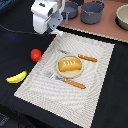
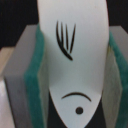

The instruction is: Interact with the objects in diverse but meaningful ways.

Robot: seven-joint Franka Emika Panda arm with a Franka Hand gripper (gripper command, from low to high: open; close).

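Note:
My gripper (image 1: 56, 30) hangs above the far corner of the striped placemat (image 1: 95, 100). In the wrist view the gripper (image 2: 73, 75) is shut on a small white elongated piece (image 2: 75, 20) with black fish-like markings, clamped between the green pads (image 2: 35, 75). The piece's tip shows in the exterior view (image 1: 59, 33). A golden-orange scored bread loaf (image 1: 69, 65) lies on a round tan plate (image 1: 70, 74) in the middle of the mat. A red tomato (image 1: 35, 54) and a yellow banana (image 1: 16, 77) lie on the black table at the exterior view's left.
Wooden-handled cutlery lies on either side of the plate: one piece (image 1: 86, 58) behind it and one (image 1: 75, 83) in front. Two dark grey pots (image 1: 92, 11) and a light bowl (image 1: 122, 15) stand on a tan surface at the back.

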